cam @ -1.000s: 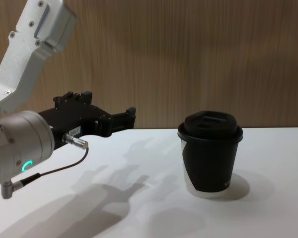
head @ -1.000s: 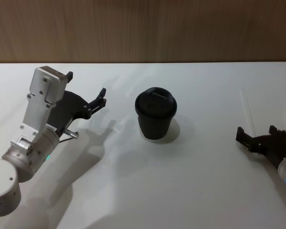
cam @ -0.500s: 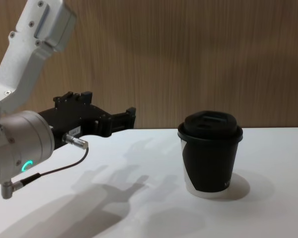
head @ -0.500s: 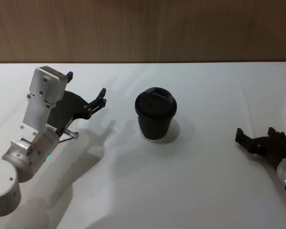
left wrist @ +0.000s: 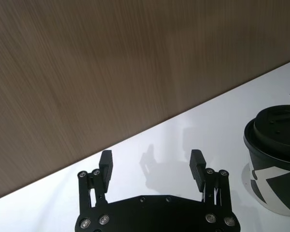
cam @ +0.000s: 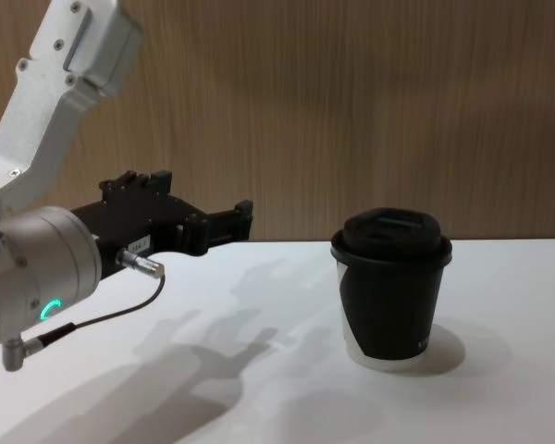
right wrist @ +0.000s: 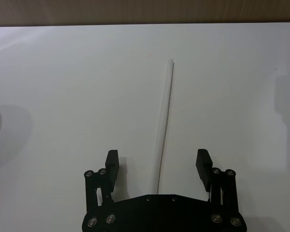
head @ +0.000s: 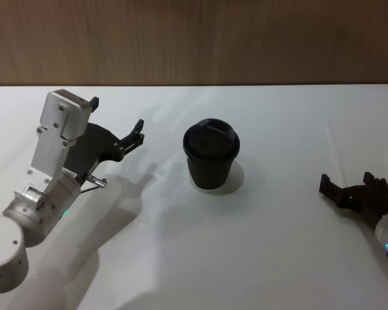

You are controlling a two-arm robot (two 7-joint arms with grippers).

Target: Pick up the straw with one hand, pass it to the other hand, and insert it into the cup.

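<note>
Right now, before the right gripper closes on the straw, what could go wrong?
1. The straw lies flat on the table between the open fingers of the right gripper; thin and round, it could roll away as they close.
2. The left gripper hovers open left of the cup; a handover nearby could knock the cup over.
3. A misaimed straw might push the domed lid and tip the cup.

The cup (head: 211, 154) is the one obstacle standing on the white table (head: 278, 245). Right of the cup the straw (right wrist: 164, 130) lies flat on bare surface, with a free path to the right gripper (right wrist: 157, 156), whose fingers are spread. Left of the cup, bare table reaches to the left gripper (head: 116, 113).
</note>
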